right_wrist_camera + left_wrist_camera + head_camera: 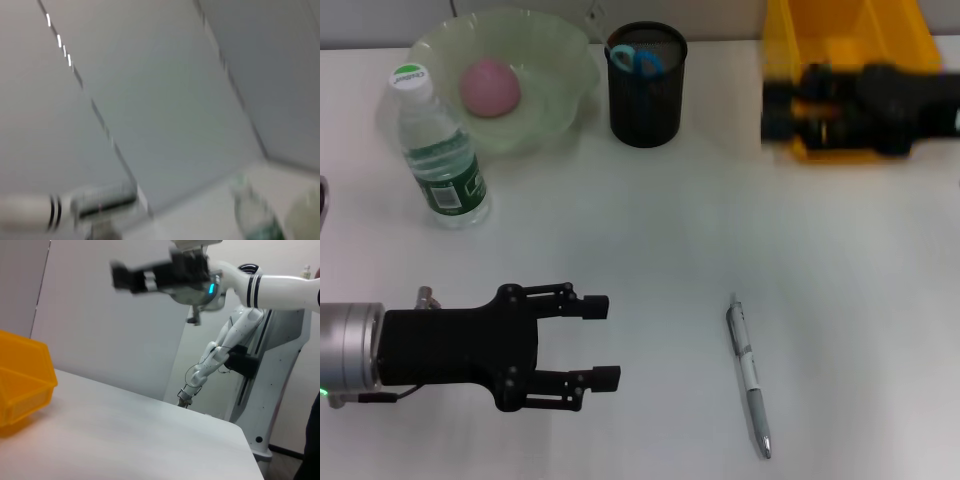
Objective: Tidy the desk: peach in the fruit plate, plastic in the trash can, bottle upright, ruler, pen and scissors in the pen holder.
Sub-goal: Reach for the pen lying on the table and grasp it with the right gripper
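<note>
left gripper point(604, 342): we are seeing it hovering low over the near left part of the table point(650, 220), its two black fingers spread apart and pointing toward the pen, with nothing between them.
right gripper point(782, 112): we are seeing it blurred over the front edge of the yellow bin point(850, 40) at the far right; we cannot tell whether its fingers are parted or closed, and we are seeing nothing clearly held. in the left wrist view it point(130, 277) is showing high above the table, beyond the bin point(22, 380).
pen point(749, 376): we are seeing it lying flat on the table, to the right of the left gripper and apart from it, its tip pointing toward the near edge.
bottle point(435, 148): we are seeing it standing upright with its cap on, at the far left, just in front of the plate.
peach point(489, 87): we are seeing it sitting inside the pale green plate point(555, 100) at the far left.
pen holder point(647, 95): we are seeing it standing just right of the plate, with blue scissors handles point(636, 58) sticking out of it.
right wrist view: we are making out the bottle point(252, 210), a bit of the plate point(305, 215) beside it and, blurred, the left arm.
</note>
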